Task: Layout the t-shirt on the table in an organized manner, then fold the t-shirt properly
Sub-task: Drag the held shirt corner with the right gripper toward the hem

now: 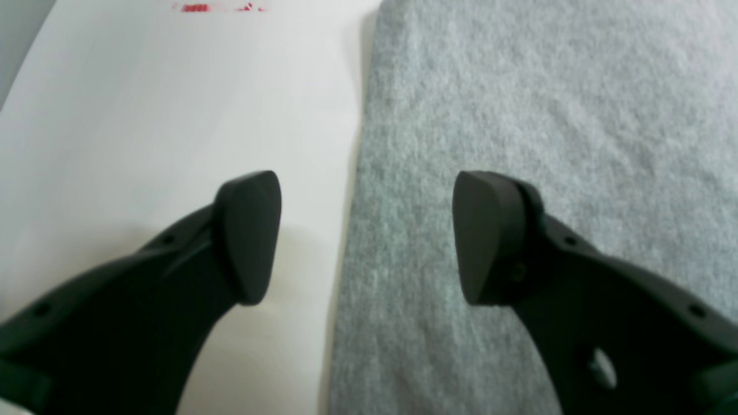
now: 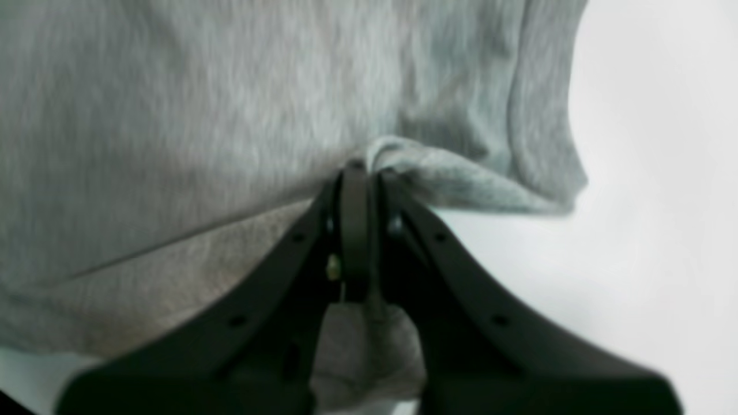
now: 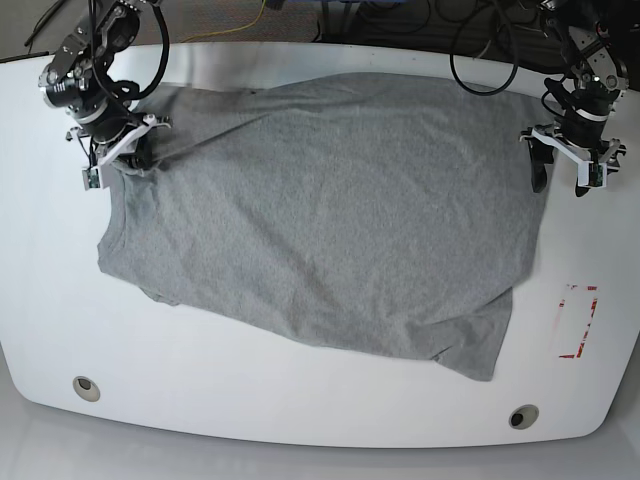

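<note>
The grey t-shirt (image 3: 320,210) lies spread across the white table (image 3: 300,400), with creases along its near edge and one sleeve pointing to the front right. My right gripper (image 2: 360,167), at the far left in the base view (image 3: 125,165), is shut on a bunched fold of the t-shirt (image 2: 202,115) near a corner. My left gripper (image 1: 366,236) hangs open over the shirt's right edge (image 3: 559,183). One finger is above the bare table (image 1: 173,115), the other above the t-shirt (image 1: 548,115), with nothing between them.
A red rectangular outline (image 3: 577,322) is marked on the table right of the shirt; it also shows as a red mark (image 1: 219,7). Two small round holes (image 3: 86,387) (image 3: 521,415) sit near the front edge. Cables run behind the table.
</note>
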